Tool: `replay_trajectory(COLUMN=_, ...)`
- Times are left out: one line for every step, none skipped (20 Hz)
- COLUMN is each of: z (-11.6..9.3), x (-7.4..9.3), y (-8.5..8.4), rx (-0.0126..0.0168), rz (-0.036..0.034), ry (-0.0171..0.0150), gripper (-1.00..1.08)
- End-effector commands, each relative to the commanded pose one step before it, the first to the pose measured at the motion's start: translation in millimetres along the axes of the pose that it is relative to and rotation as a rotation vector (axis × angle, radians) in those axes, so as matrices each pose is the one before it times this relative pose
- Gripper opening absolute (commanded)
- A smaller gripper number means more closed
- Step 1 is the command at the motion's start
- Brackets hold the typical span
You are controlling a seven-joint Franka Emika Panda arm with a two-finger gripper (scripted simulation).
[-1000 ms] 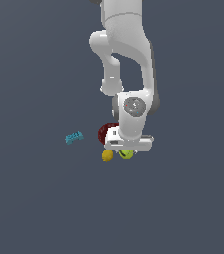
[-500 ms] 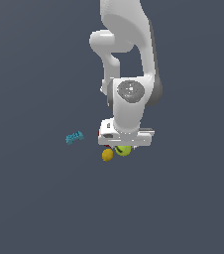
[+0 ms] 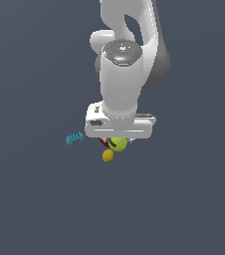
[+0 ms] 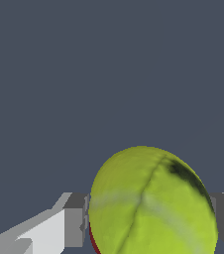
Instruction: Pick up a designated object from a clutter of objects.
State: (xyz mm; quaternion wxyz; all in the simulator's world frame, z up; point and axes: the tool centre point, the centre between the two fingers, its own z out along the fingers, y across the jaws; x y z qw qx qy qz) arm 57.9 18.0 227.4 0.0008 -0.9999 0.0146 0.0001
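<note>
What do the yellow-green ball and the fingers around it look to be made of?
Yellow-green ball: looks like matte felt, tennis-ball style, with a dark curved seam; only a render, so uncertain. Fingers: flat grey, hard-looking, probably plastic or metal, no shine.

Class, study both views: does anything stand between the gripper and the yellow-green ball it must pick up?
Nothing visible does. In the wrist view the yellow-green ball fills the gap between the gripper fingers. The orange-yellow ball and teal block lie off to the side.

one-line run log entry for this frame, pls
phase: lift | jaws: either side of yellow-green ball | orange-yellow ball: beside, loose | teal block: apart | red bowl: mostly hidden
</note>
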Motion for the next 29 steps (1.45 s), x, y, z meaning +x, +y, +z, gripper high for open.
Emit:
replay_trajectory(z=-26.15, x=7.18, y=7.14, rx=0.00021, rz=-0.00034, ry=0.00066, gripper=-1.00)
replay_trajectory(z=-9.85, x=2.97, y=2.80, rx=0.00000, rz=0.00000, ry=0.00000, gripper=-1.00)
replay_trajectory(z=-9.79, x=2.99, y=2.79, rx=0.00000, rz=0.00000, ry=0.00000, gripper=-1.00)
replay_trajectory(z=-9.73, x=3.00, y=2.78, rx=0.00000, rz=0.00000, ry=0.00000, gripper=-1.00)
replay_trajectory(z=-9.66, x=3.02, y=2.76, rx=0.00000, rz=0.00000, ry=0.00000, gripper=-1.00)
replay_trajectory(z=-9.44, x=2.99, y=2.70, rx=0.00000, rz=0.00000, ry=0.00000, gripper=-1.00)
replay_trajectory(z=-8.88, x=2.98, y=2.71, rx=-0.00028, rz=0.00032, ry=-0.00024, gripper=-1.00)
replay_trajectory(z=-8.66, x=2.82, y=2.48, rx=0.00000, rz=0.00000, ry=0.00000, gripper=-1.00)
replay_trajectory(z=-8.18, x=2.71, y=2.35, rx=0.00000, rz=0.00000, ry=0.00000, gripper=-1.00)
replay_trajectory(z=-7.58, x=2.59, y=2.22, rx=-0.00041, rz=0.00026, ry=-0.00007, gripper=-1.00)
replay_trajectory(z=-7.09, x=2.41, y=2.04, rx=0.00000, rz=0.00000, ry=0.00000, gripper=-1.00)
replay_trajectory(z=-6.55, x=2.27, y=1.88, rx=0.00000, rz=0.00000, ry=0.00000, gripper=-1.00)
replay_trajectory(z=-6.03, x=2.12, y=1.73, rx=0.00000, rz=0.00000, ry=0.00000, gripper=-1.00)
replay_trajectory(z=-5.51, x=1.96, y=1.58, rx=0.00000, rz=0.00000, ry=0.00000, gripper=-1.00)
replay_trajectory(z=-4.99, x=1.83, y=1.45, rx=-0.00041, rz=0.00026, ry=-0.00004, gripper=-1.00)
replay_trajectory(z=-4.53, x=1.67, y=1.30, rx=0.00000, rz=0.00000, ry=0.00000, gripper=-1.00)
replay_trajectory(z=-4.09, x=1.53, y=1.17, rx=0.00000, rz=0.00000, ry=0.00000, gripper=-1.00)
replay_trajectory(z=-3.66, x=1.39, y=1.05, rx=0.00000, rz=0.00000, ry=0.00000, gripper=-1.00)
replay_trajectory(z=-3.26, x=1.26, y=0.93, rx=0.00000, rz=0.00000, ry=0.00000, gripper=-1.00)
replay_trajectory(z=-2.89, x=1.14, y=0.82, rx=0.00000, rz=0.00000, ry=0.00000, gripper=-1.00)
replay_trajectory(z=-2.51, x=1.03, y=0.75, rx=-0.00058, rz=0.00038, ry=-0.00005, gripper=-1.00)
replay_trajectory(z=-2.19, x=0.89, y=0.62, rx=0.00000, rz=0.00000, ry=0.00000, gripper=-1.00)
replay_trajectory(z=-1.87, x=0.77, y=0.53, rx=0.00000, rz=0.00000, ry=0.00000, gripper=-1.00)
replay_trajectory(z=-1.56, x=0.65, y=0.44, rx=0.00000, rz=0.00000, ry=0.00000, gripper=-1.00)
replay_trajectory(z=-1.26, x=0.53, y=0.36, rx=0.00000, rz=0.00000, ry=0.00000, gripper=-1.00)
replay_trajectory(z=-0.97, x=0.41, y=0.27, rx=0.00000, rz=0.00000, ry=0.00000, gripper=-1.00)
replay_trajectory(z=-0.69, x=0.29, y=0.19, rx=0.00000, rz=0.00000, ry=0.00000, gripper=-1.00)
replay_trajectory(z=-0.41, x=0.18, y=0.12, rx=0.00000, rz=0.00000, ry=0.00000, gripper=-1.00)
replay_trajectory(z=-0.14, x=0.06, y=0.04, rx=0.00000, rz=0.00000, ry=0.00000, gripper=-1.00)
